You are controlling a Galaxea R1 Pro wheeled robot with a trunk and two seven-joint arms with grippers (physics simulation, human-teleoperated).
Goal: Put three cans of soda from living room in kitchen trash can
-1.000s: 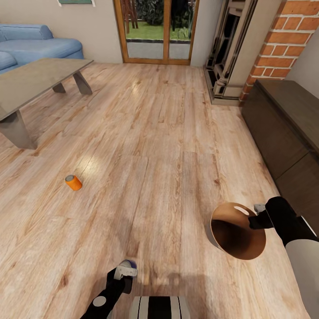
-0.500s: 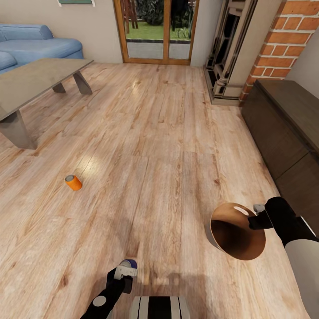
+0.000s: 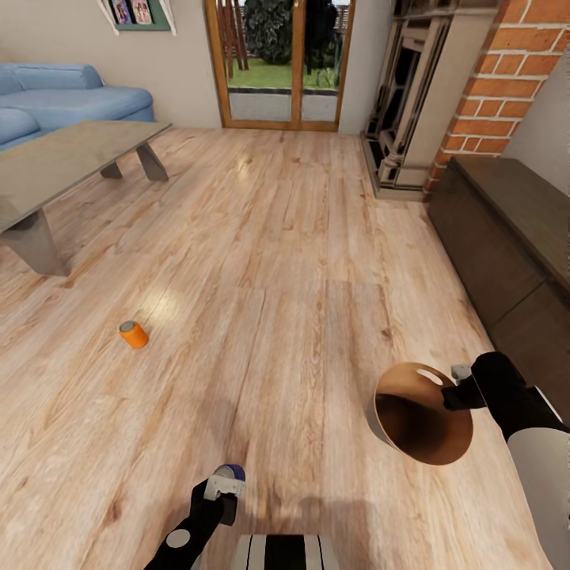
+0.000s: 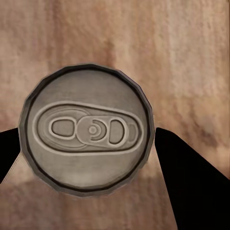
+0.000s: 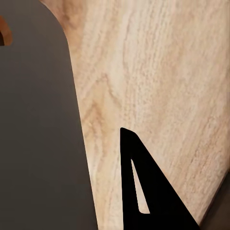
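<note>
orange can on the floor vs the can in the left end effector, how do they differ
The orange can stands loose on the wood floor, upright; the blue can is held off the floor in the left end effector. One body is orange, the other blue. Both are small cylinders with grey tops.

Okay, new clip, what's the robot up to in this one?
It is in a living room with something in each arm. The left claw grips a blue soda can, whose grey pull-tab top faces the left wrist camera. The right claw holds the trash can by its rim, tilted so its brown inside shows. An orange can stands upright on the wood floor, apart from both arms, near the low table.
</note>
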